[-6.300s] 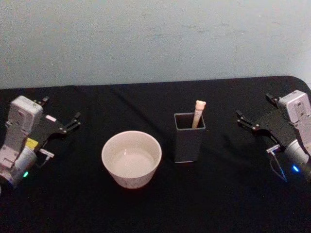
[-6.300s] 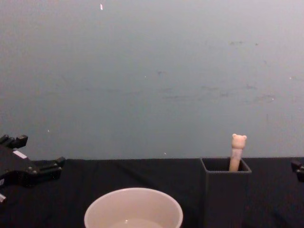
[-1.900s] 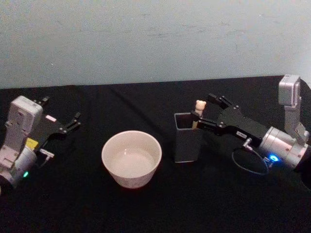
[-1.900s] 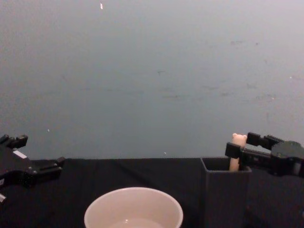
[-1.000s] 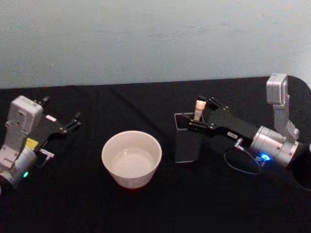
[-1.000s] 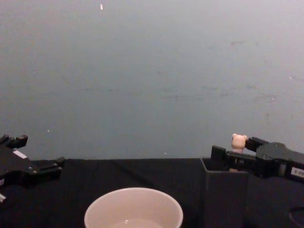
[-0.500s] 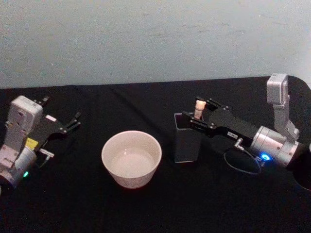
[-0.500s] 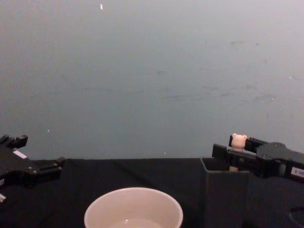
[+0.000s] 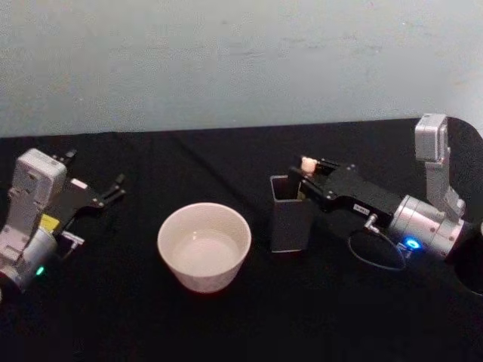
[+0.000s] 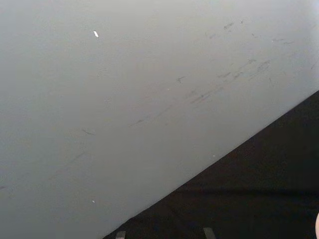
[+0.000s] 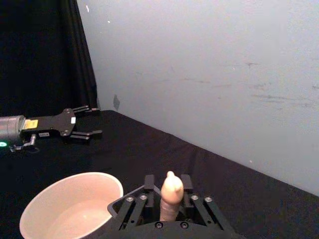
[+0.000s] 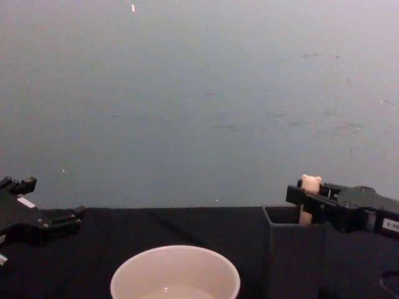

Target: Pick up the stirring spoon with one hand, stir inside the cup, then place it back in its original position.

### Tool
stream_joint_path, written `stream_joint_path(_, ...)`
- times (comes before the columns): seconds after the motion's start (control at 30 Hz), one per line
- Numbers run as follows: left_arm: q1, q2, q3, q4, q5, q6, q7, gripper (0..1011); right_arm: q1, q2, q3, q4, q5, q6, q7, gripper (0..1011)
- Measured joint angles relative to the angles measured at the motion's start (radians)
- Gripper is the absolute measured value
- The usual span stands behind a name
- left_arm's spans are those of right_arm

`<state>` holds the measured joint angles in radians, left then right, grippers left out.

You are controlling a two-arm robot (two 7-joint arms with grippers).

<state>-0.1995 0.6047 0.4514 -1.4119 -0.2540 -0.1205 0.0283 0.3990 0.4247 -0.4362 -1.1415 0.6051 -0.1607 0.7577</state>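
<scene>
Cream-beige stirring spoon [image 9: 308,163] in square grey holder [image 9: 290,225], tight within blocky right tool [image 9: 306,174]; left tool [image 9: 95,169] agape.

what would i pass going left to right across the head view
left gripper → cup → dark grey holder → right gripper, shut on the stirring spoon above the holder

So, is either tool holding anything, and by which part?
The right tool grips the stirring spoon by its handle, just under the bear head. The left tool holds nothing.
</scene>
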Motion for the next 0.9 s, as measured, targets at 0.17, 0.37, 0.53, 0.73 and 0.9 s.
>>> stream_joint_path(0.17,0.000,0.000,0.000,0.000,0.000,0.000,0.000,1001,0.000,0.000,0.000,0.000,0.000,0.000,0.000,211)
stream_joint_path(0.37,0.000,0.000,0.000,0.000,0.000,0.000,0.000,1001,0.000,0.000,0.000,0.000,0.000,0.000,0.000,211)
stream_joint_path(0.53,0.000,0.000,0.000,0.000,0.000,0.000,0.000,1001,0.000,0.000,0.000,0.000,0.000,0.000,0.000,211)
stream_joint_path(0.73,0.000,0.000,0.000,0.000,0.000,0.000,0.000,1001,-0.011,0.005,0.001,-0.034,-0.009,-0.005,-0.021,211)
stream_joint_path(0.9,0.000,0.000,0.000,0.000,0.000,0.000,0.000,1001,-0.035,0.019,0.014,-0.109,-0.035,-0.008,-0.076,211)
